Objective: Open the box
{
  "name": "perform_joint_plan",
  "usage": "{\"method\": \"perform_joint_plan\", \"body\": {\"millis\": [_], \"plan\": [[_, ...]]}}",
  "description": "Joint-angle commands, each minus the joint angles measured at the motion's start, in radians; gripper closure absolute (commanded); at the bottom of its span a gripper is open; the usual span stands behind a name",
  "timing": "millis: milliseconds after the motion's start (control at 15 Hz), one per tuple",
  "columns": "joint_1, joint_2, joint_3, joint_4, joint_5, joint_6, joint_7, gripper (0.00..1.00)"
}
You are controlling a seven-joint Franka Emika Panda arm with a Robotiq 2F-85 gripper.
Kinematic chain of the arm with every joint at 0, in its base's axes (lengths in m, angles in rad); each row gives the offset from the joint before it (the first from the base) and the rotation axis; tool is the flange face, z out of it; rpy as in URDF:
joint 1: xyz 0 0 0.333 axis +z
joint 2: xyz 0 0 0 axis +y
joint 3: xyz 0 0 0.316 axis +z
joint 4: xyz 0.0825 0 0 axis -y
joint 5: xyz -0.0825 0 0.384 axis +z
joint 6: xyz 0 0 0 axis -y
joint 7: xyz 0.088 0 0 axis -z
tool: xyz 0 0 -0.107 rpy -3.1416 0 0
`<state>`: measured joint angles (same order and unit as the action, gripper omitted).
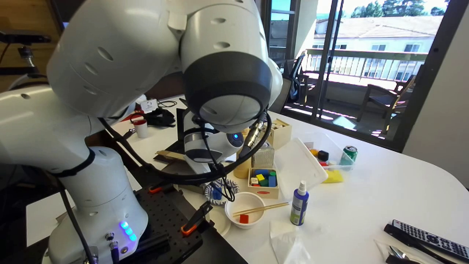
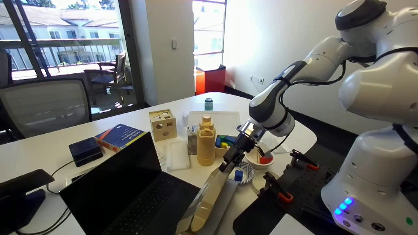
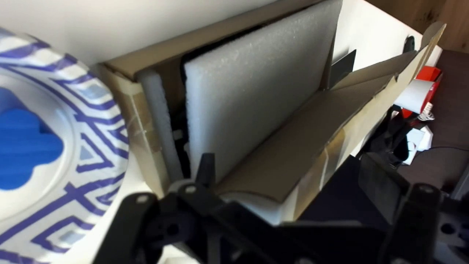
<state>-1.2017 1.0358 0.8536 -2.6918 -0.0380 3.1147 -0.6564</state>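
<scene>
The box in view is brown cardboard with grey-white foam (image 3: 256, 80) inside. In the wrist view its long flap (image 3: 289, 146) stands raised and leans outward, so the box (image 3: 144, 135) is open on top. In an exterior view the taped tan flap (image 2: 209, 199) stands up beside the grey box side (image 2: 225, 204). The box is partly hidden by the arm in an exterior view (image 1: 177, 168). My gripper (image 3: 291, 170) is open, fingers wide apart. The flap's near end lies between the fingers; contact cannot be told. The gripper also shows at the flap's end in an exterior view (image 2: 226, 165).
An open black laptop (image 2: 147, 199) stands right beside the flap. A patterned bowl (image 3: 99, 157) with a blue piece sits close on the box's other side. A tan bottle (image 2: 206, 143), a white bowl (image 1: 245, 220) and a wooden crate of coloured blocks (image 1: 263, 191) stand near.
</scene>
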Motion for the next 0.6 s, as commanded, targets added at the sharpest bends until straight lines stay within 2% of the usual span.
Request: {"method": "perform_joint_plan", "body": {"millis": [0, 267, 533], "plan": [[-0.024, 0.017, 0.032, -0.044, -0.116, 0.083, 0.094, 0.00], [0.004, 0.013, 0.039, -0.057, -0.235, 0.126, 0.189, 0.00], [0.087, -0.015, 0.040, -0.036, -0.287, 0.167, 0.261, 0.00]]}}
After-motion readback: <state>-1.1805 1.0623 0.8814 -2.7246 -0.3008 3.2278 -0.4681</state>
